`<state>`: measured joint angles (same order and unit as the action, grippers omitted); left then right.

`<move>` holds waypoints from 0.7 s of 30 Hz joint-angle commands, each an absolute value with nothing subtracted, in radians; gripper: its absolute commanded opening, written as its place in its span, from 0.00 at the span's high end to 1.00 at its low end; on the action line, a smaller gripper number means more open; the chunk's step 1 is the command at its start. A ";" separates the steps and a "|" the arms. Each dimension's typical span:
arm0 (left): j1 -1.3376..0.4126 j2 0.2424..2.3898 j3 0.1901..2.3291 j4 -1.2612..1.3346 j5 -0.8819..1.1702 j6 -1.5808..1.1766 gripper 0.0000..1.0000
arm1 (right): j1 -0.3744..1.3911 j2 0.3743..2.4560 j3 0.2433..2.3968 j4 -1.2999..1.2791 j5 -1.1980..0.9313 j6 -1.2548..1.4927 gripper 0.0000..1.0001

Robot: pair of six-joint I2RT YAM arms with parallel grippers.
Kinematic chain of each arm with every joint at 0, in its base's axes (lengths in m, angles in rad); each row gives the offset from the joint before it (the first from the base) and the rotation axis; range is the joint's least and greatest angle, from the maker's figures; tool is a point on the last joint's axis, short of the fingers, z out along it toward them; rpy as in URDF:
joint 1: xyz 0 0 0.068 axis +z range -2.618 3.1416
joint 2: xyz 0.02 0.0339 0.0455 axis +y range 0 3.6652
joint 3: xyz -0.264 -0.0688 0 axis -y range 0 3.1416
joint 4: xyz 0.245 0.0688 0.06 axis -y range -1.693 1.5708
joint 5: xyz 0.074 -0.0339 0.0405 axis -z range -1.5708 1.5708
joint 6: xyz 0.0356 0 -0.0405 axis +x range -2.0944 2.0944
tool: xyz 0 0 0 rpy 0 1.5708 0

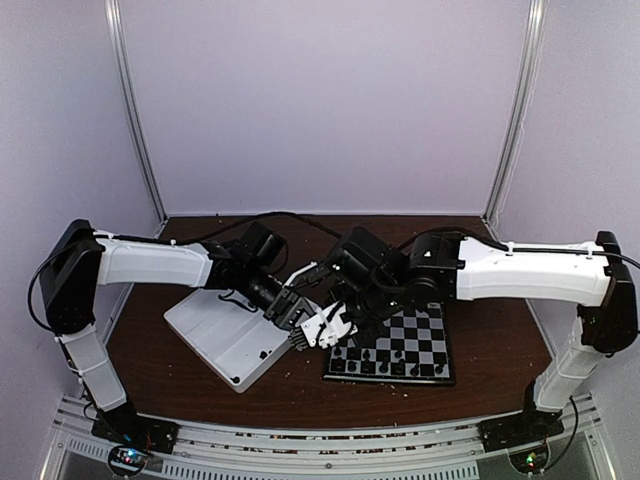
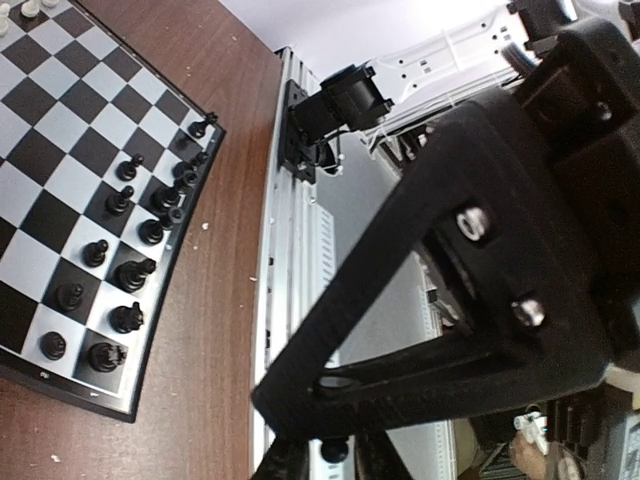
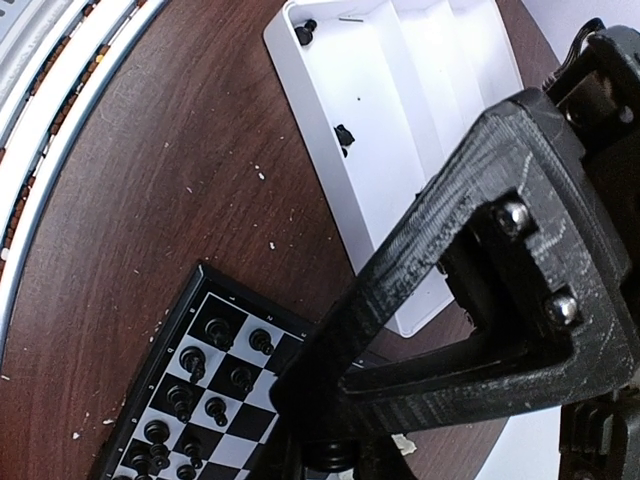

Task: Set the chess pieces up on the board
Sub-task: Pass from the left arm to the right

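The board [image 1: 425, 330] lies right of centre, with black chess pieces [image 1: 385, 365] lined along its near rows; they also show in the left wrist view [image 2: 120, 200] and the right wrist view [image 3: 215, 330]. Both grippers meet above the board's left edge. A small black piece [image 2: 335, 450] sits between the fingers of my left gripper [image 2: 335, 465], with slim gaps on both sides, so the jaws are open. My right gripper [image 3: 335, 470] is shut on a black piece [image 3: 335, 458]. From above, the left gripper [image 1: 303, 322] and right gripper [image 1: 330, 325] nearly touch.
A white three-compartment tray [image 1: 215, 335] lies left of the board, with two black pieces [image 3: 305, 30] [image 3: 345, 135] in it. Tiny white pieces [image 2: 30, 8] stand at the board's far side. Pale crumbs dot the brown table. The metal rail [image 2: 290, 300] runs along the near edge.
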<state>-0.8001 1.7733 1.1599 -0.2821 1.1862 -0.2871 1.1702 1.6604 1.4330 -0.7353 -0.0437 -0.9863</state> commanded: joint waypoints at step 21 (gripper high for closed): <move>-0.890 1.401 0.904 0.378 0.362 -0.312 0.64 | 0.788 1.457 1.322 -0.635 -0.666 -0.429 0.89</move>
<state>-0.8215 1.4288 0.8688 0.2577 0.5339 -0.4133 0.8417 1.4864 1.3502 -0.6815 -0.4519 -0.5705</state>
